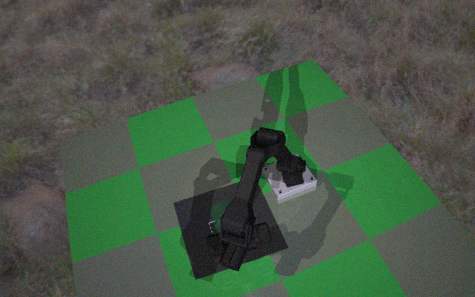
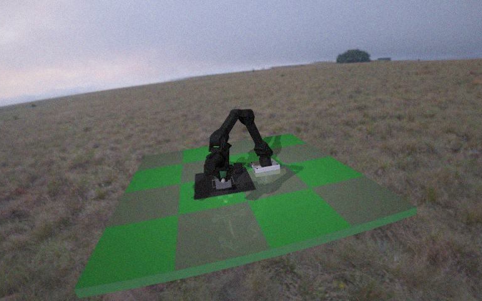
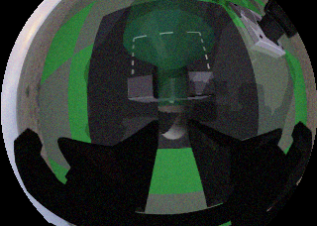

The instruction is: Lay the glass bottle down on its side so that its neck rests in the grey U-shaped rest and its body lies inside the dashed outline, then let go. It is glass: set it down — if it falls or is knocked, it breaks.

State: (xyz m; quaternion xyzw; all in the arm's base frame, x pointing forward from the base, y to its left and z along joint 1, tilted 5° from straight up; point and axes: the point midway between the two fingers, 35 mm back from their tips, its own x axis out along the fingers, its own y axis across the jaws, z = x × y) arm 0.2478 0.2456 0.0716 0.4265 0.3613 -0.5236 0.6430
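end effector: the gripper [image 1: 236, 241] [image 2: 221, 173] [image 3: 173, 125] has its fingers part-closed, with the green glass bottle [image 1: 219, 211] [image 2: 223, 174] [image 3: 168, 35] held between them, apparently by the neck end. exact contact hidden by the dark fingers.

bottle position: over the black mat [image 1: 187, 211] [image 2: 243, 187] [image 3: 235, 62]. body lies from the fingers toward the far edge of the bench [image 1: 387, 184] [image 2: 236, 259] [image 3: 79, 94]; capped end points toward the near edge in the exterior view. long axis looks roughly level, running near edge to far edge; small tilt cannot be ruled out. one arm only, so no choice of side.

key relation: in the wrist view the neck shows between the two uprights of the grey u-shaped rest [image 2: 219, 184] [image 3: 140, 85]. sideways alignment judged good. body, however, shows past the far end of the dashed outline [image 1: 209, 222] [image 3: 133, 57] in both wrist and top views. cause unclear: height above mat, or position too far along the axis. contact with rest or mat cannot be confirmed.

next, as judged: check body against outline, correct along the axis if needed, ease down level, open only once neck and body are both supported. early release risks breakage.

labels: no brand or writing readable on bottle, arm or mat
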